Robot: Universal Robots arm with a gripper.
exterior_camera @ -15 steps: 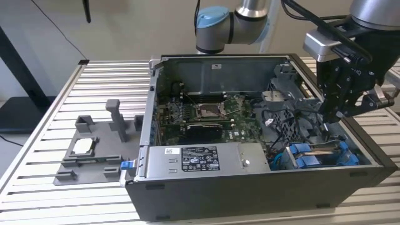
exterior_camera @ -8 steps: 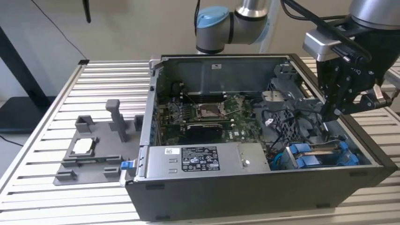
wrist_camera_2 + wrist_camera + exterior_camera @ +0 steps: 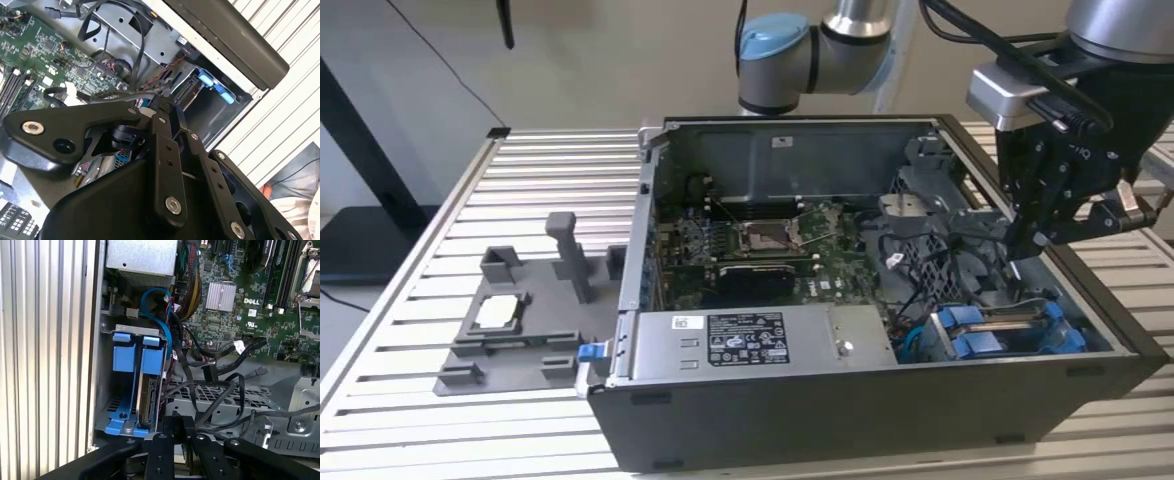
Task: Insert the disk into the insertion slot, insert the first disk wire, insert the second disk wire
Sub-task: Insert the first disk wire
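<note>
Slats of ribbed aluminium make up the worktop (image 3: 454, 430), which stands before a pale wall with a black post (image 3: 360, 140) at the exterior view's left. On it lies an open computer case (image 3: 854, 420) with its motherboard (image 3: 761, 240) and its labelled power supply (image 3: 747, 340) exposed. Just beside the case, toward the exterior view's left, sits a grey stand (image 3: 520, 340) with upright posts. The robot arm (image 3: 814, 50) reaches in from behind the case, and its end effector (image 3: 1021, 250) hangs over the end of the case at the exterior view's right, above the blue clips of the insertion slot (image 3: 1001, 335). The first wrist view looks down into that slot (image 3: 131, 329) and shows the disk (image 3: 148, 395) standing on edge inside it in its blue carrier, with a blue cable (image 3: 155, 295) looping just beside the bay and black wires lying loose over the perforated metal near it. In both wrist views the end effector (image 3: 179, 422) has its fingers (image 3: 167, 145) drawn together at the tips among those black wires. I cannot tell whether a wire is caught between them. The second wrist view also takes in the case's dark side wall (image 3: 230, 35).
</note>
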